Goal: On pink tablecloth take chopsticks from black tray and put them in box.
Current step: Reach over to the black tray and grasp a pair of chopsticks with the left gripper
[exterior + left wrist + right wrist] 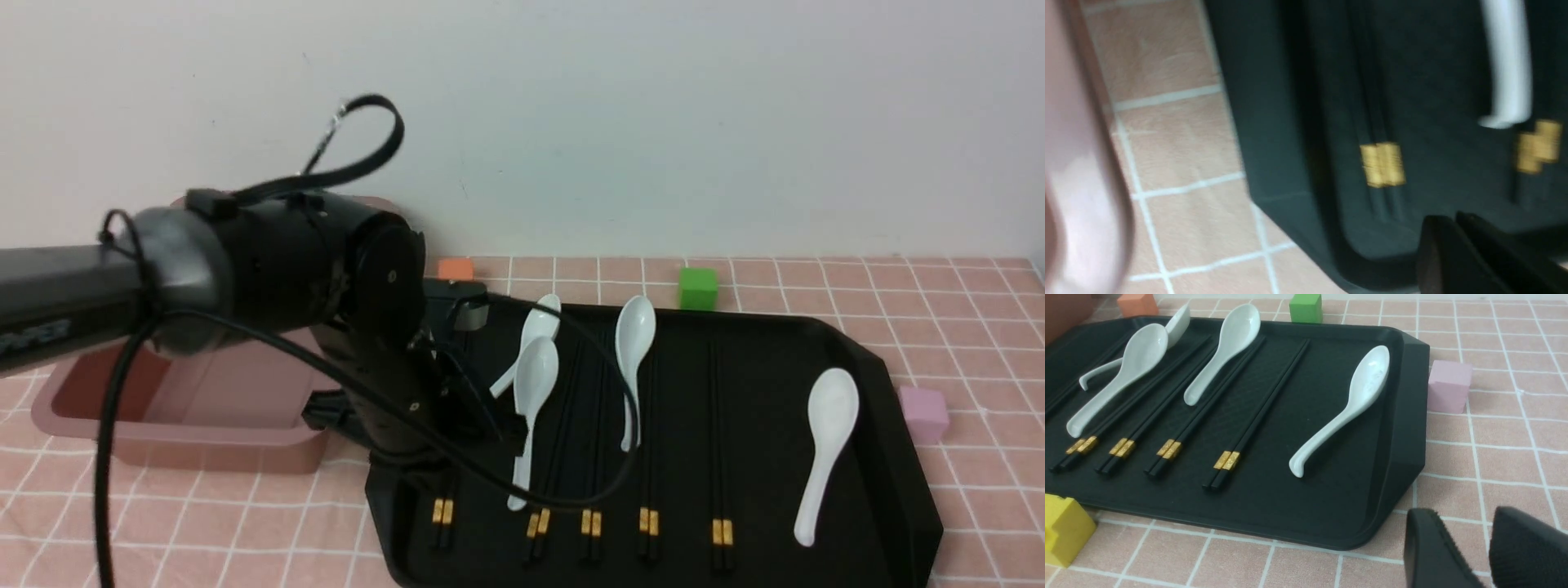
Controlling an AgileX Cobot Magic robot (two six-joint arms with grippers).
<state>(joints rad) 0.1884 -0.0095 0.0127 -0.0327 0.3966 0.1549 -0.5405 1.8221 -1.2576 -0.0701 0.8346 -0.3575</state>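
Fingers (1437, 253) of the left gripper (1453, 222) sit pressed together with no gap showing in the blurred left wrist view, and nothing is between them. They hang low over the near left corner of the large glossy black plastic tray (890, 425), close to the gold-banded end of the leftmost pair of thin black chopsticks (1382, 163). All five pairs appear to lie flat on that tray, none yet in the deep dusty-pink plastic box (204, 445), which stands just beside the tray's left edge on the pale pink gridded tablecloth (963, 327). The right gripper (1466, 522) waits off the tray's near right corner, its pads slightly parted and empty. Trouble is likely at the pinch: the jaws must spread first, and sticks this thin and flat on a slick floor may roll apart, so only one comes up. A white ceramic soup spoon (531, 408) lies close to the next pair and could be knocked. The left arm's black cable (571, 490) droops across the tray and may drag cutlery during the swing to the box.
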